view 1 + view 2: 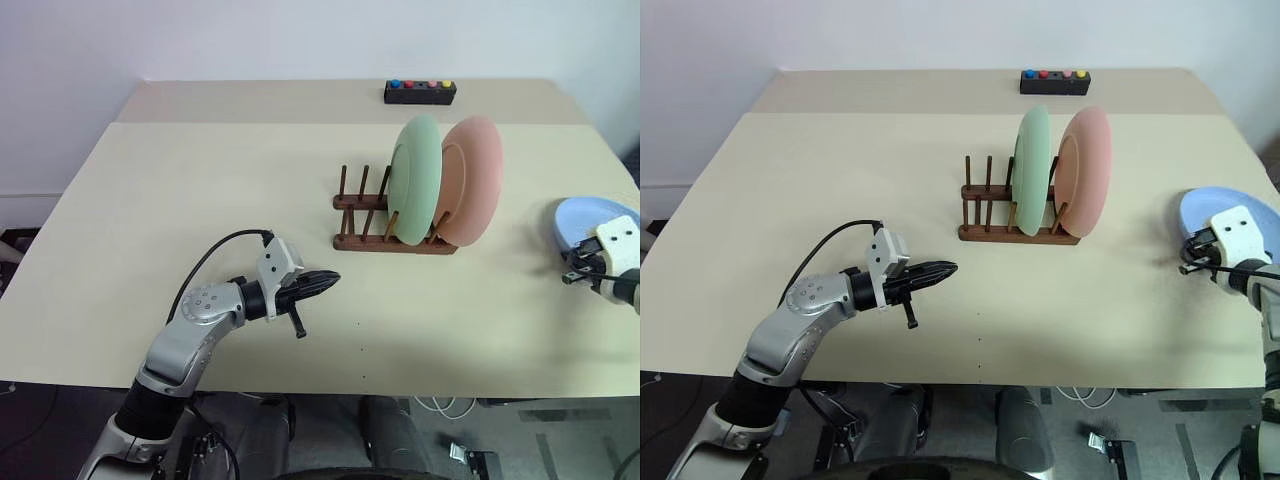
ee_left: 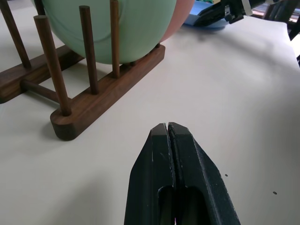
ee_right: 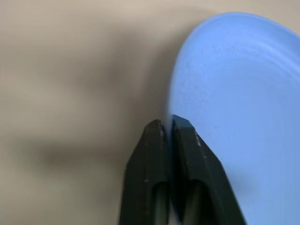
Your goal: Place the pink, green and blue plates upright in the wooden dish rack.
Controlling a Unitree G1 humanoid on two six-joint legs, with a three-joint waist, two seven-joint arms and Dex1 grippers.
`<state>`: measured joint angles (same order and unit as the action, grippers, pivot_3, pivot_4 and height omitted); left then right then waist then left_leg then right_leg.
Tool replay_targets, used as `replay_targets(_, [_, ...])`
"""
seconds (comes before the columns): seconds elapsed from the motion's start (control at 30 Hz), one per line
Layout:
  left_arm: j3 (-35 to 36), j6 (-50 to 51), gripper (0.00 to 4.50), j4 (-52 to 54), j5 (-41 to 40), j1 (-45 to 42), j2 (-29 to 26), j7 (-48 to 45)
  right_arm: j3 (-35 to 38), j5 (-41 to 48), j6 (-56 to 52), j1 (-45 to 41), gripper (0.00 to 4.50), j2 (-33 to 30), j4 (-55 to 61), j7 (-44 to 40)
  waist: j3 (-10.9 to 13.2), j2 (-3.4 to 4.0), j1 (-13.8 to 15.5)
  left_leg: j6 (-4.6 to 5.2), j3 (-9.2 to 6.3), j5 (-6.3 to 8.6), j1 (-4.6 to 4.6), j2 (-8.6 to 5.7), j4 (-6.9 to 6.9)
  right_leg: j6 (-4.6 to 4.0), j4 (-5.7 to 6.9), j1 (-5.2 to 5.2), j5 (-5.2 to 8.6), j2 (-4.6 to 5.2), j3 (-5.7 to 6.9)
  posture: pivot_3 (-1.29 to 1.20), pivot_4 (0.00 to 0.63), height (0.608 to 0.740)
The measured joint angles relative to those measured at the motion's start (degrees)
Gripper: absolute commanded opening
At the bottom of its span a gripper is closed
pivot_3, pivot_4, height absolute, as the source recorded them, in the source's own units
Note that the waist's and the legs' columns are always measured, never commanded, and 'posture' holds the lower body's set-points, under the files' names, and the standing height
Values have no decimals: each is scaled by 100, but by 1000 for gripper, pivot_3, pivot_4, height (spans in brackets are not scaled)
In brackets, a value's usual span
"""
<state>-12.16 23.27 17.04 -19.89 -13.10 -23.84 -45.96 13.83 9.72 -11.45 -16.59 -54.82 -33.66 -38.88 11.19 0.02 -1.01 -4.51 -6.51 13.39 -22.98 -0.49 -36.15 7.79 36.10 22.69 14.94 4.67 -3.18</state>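
Beige table [image 1: 200, 200] w/ a dark wood rack [image 1: 385, 225] at center-right, holding green plate [image 1: 416, 180] & pink plate [image 1: 470, 182] upright side by side at its right end, pink rightmost. Blue plate [image 1: 1230, 215] lies at the far right table edge, right gripper [image 3: 167, 123] pinched tight on its left rim. Left gripper [image 1: 325, 281] hovers near-left of rack, fingers fully together, holding nothing; small black button box [image 1: 420, 92] sits at the far edge.
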Motion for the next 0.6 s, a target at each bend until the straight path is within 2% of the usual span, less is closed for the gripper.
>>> replay_targets(0.3, [-2,-12,0,-33,35,-33,-29,-13,205,-106,514,-114,90,236,407,678,0,7,-25,0,3,0,2,0,1,1,2,2,-1,0,-2,0,150,734])
replay_targets(0.43, [-48,-20,0,-92,58,-106,5,-28,341,69,829,-1144,90,422,1473,946,14,52,-165,-1,10,-1,6,0,7,6,14,11,-3,0,-10,0,150,734])
replay_targets(0.6, [-44,-46,0,-119,69,-102,13,-29,323,474,779,-2322,90,544,2878,862,15,35,-123,-1,-5,0,1,3,19,6,8,9,-2,-2,2,0,150,734])
